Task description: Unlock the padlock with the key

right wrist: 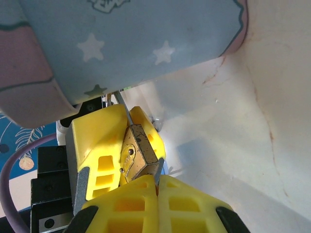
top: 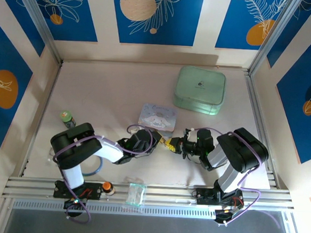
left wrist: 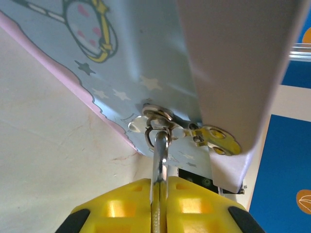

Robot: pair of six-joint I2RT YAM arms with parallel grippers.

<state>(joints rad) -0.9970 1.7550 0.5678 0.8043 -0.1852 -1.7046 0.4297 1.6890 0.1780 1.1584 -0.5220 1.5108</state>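
Brass-gold at lower centre of the right wrist view: the padlock [right wrist: 136, 158], keyhole face toward the camera, clamped between the yellow fingers [right wrist: 97, 145] of the left hand [left wrist: 158, 208]. Above it, a thin silver length of shackle [right wrist: 122, 108], slanting up toward the underside of the pale blue tin [right wrist: 146, 43] (white stars, pink border). At the bottom edge, the right hand [right wrist: 158, 196], pressed together on a thin grey sliver, the key [right wrist: 158, 171], tip just beside the lock's lower right corner; whether inside the keyhole, impossible to tell. In the left wrist view, yellow pads [left wrist: 116, 208] shut on the shackle at bottom centre, with a small silver ring [left wrist: 155, 116] and a brass-coloured tab [left wrist: 218, 141] just above, close against the tin. From above, both hands tip to tip at mid-frame over the pale tabletop [top: 109, 92], just below the tin. Farther up and right, a mint-green case [top: 200, 90]; at far left, a green-capped bottle [top: 65, 119]; along the bottom rail [top: 166, 191], an orange knob [top: 107, 186] and a clear plastic box [top: 135, 194].
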